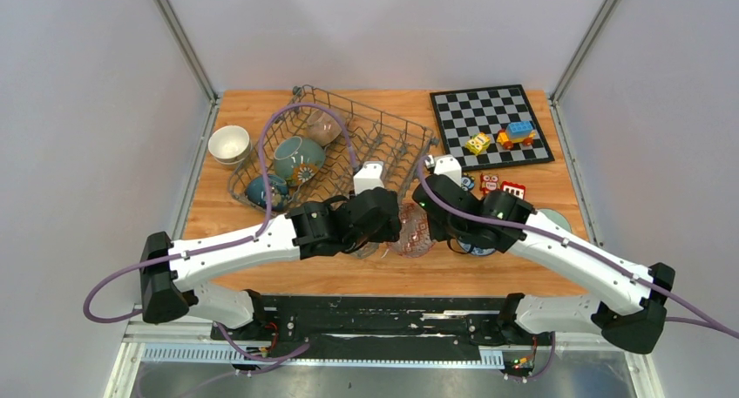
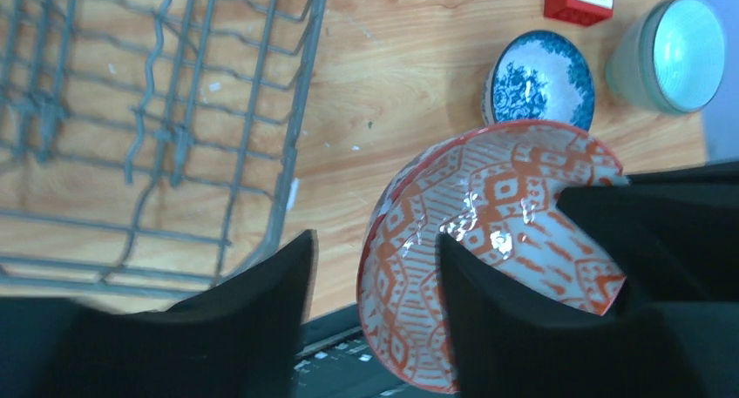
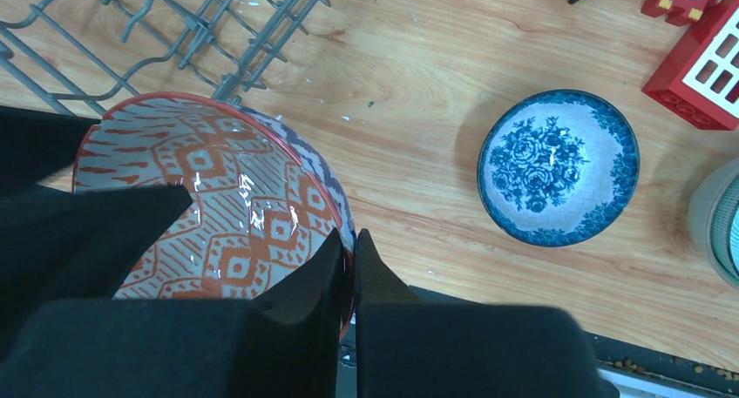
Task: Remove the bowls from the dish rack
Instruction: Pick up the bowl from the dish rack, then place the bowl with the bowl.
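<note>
Just off the dish rack (image 1: 392, 150), over the bench (image 1: 209, 219), the right fingers (image 3: 383, 293) pinch the rim of the orange patterned bowl (image 3: 235, 206); the left fingers (image 2: 261, 302) straddle it, released.

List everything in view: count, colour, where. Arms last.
table: 1, wood, under everything
dish rack: 1, grey wire, back left
teal bowl: 1, teal, in rack
dark blue bowl: 1, dark blue, in rack, near-left corner
clear bowl: 1, glassy, in rack, rear
white bowl: 1 or stack, white, left of rack
orange patterned bowl: 1, orange-white, between the end effectors
blue floral bowl: 1, blue-white, table, front right
pale green bowl: 1, pale green, right edge
chessboard: 1, black-white, back right
block toys: 2, multicolour, on chessboard
small toys: 3, mostly red, beside chessboard
left end effector: 1, black, open at that bowl's rim
right end effector: 1, black, shut on that rim
</note>
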